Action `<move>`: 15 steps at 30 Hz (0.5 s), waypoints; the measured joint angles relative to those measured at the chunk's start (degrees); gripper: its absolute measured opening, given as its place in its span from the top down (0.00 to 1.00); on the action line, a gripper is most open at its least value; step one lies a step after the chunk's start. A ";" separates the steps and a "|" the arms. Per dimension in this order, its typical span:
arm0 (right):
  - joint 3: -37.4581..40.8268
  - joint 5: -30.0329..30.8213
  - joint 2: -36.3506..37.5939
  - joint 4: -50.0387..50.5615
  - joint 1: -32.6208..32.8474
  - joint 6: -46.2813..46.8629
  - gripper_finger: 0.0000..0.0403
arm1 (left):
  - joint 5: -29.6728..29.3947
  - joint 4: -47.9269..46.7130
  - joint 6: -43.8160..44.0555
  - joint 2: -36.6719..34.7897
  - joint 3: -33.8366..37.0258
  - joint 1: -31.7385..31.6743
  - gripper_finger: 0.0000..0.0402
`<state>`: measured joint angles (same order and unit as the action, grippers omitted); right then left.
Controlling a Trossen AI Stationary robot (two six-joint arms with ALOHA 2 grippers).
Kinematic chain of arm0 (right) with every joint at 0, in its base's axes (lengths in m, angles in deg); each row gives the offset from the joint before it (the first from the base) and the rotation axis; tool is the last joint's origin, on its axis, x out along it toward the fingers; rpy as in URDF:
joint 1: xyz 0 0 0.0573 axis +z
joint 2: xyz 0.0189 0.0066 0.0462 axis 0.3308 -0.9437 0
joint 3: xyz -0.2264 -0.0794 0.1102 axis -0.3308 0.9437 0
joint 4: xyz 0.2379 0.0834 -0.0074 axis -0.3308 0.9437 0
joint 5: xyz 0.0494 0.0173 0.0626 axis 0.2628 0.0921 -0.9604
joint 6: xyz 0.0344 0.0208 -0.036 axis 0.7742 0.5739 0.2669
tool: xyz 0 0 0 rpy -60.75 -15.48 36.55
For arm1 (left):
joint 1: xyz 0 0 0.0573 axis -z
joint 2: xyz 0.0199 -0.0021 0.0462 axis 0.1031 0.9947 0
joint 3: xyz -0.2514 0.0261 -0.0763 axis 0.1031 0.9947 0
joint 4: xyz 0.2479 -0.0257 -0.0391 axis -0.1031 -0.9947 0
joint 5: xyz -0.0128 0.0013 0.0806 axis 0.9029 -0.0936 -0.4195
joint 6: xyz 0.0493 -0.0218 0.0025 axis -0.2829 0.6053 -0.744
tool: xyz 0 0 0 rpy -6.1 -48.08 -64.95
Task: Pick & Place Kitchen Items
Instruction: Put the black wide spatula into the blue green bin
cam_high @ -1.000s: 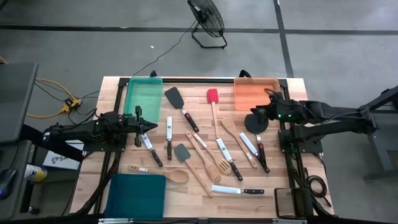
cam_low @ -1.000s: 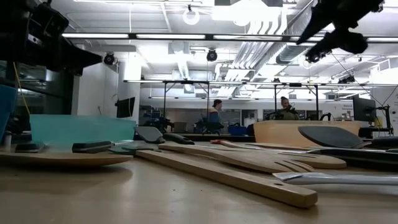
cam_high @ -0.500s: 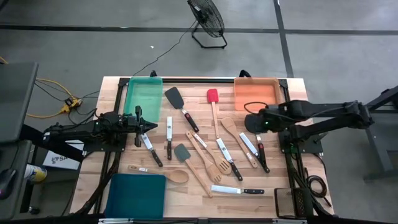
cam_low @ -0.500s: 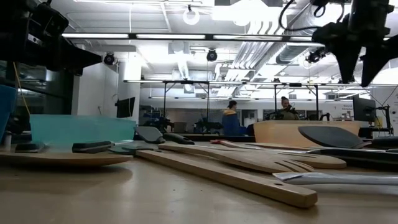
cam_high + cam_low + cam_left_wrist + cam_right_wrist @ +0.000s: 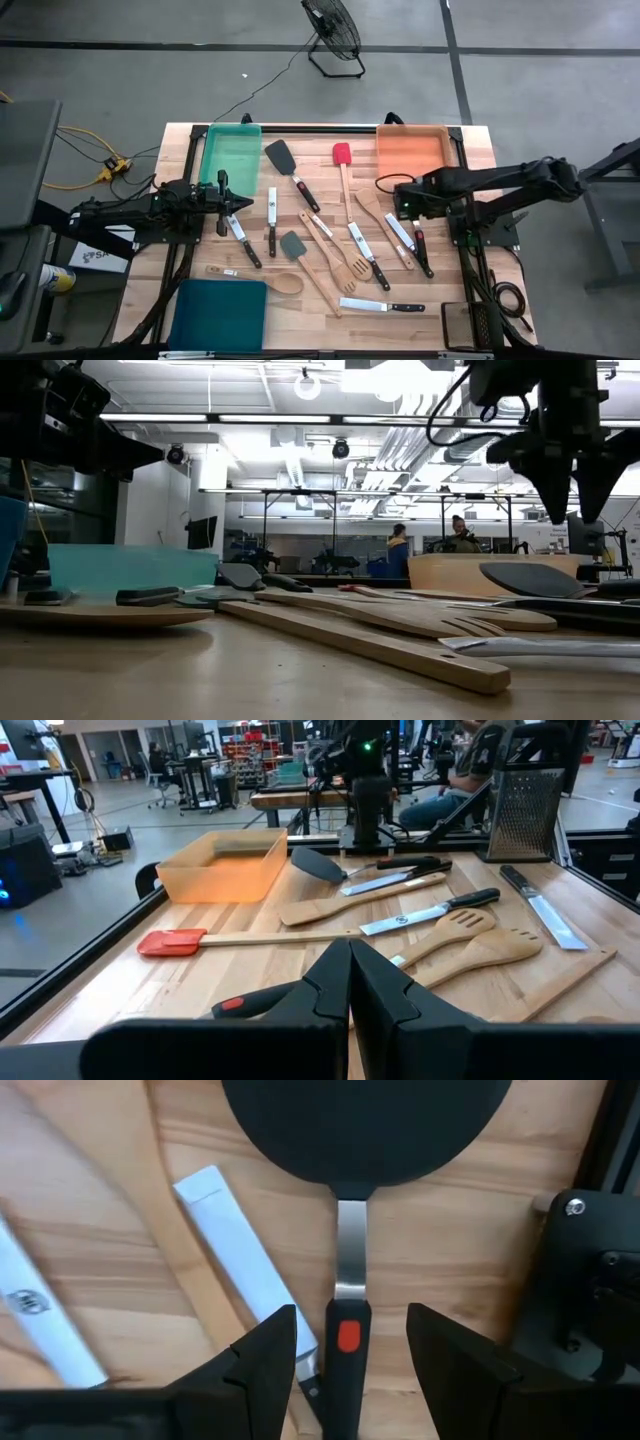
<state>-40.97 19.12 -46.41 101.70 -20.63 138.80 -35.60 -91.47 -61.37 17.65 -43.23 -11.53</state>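
Observation:
Several kitchen items lie flat on the wooden table (image 5: 480,145): knives, wooden spoons and turners, a red spatula (image 5: 342,155). My right gripper (image 5: 403,205) points straight down, open, above a black round-headed spatula (image 5: 365,1120). Its two fingers (image 5: 265,1365) stand on either side of the spatula's black handle (image 5: 345,1345), where the steel neck ends. In the low view the right gripper (image 5: 572,495) hangs well above the tabletop. My left gripper (image 5: 248,203) waits shut and level at the table's left side, its fingers (image 5: 350,990) together and touching nothing.
A green tray (image 5: 232,152) stands at the far left, an orange tray (image 5: 410,150) at the far right, a teal tray (image 5: 218,313) at the near left. A white-bladed knife (image 5: 240,1240) lies close beside the spatula's handle. People move in the room behind.
My right gripper has swung from a slant to pointing straight down. It has come down and toward the table's near edge, from beside the orange tray to over the round-headed spatula. Its fingers have stayed apart. Nothing on the table has moved.

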 joint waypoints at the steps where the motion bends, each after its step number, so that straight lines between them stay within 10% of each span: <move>1: 0.00 0.10 -0.84 -0.02 0.16 0.00 0.54 | 0.00 0.00 0.00 0.00 0.00 0.00 1.00; 15: 6.57 -0.11 -5.29 -7.64 0.18 1.54 0.34 | 0.00 0.00 0.02 0.00 0.00 0.00 1.00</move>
<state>-34.40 19.02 -51.70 94.06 -20.44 140.34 -35.60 -91.47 -61.36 17.65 -43.23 -11.53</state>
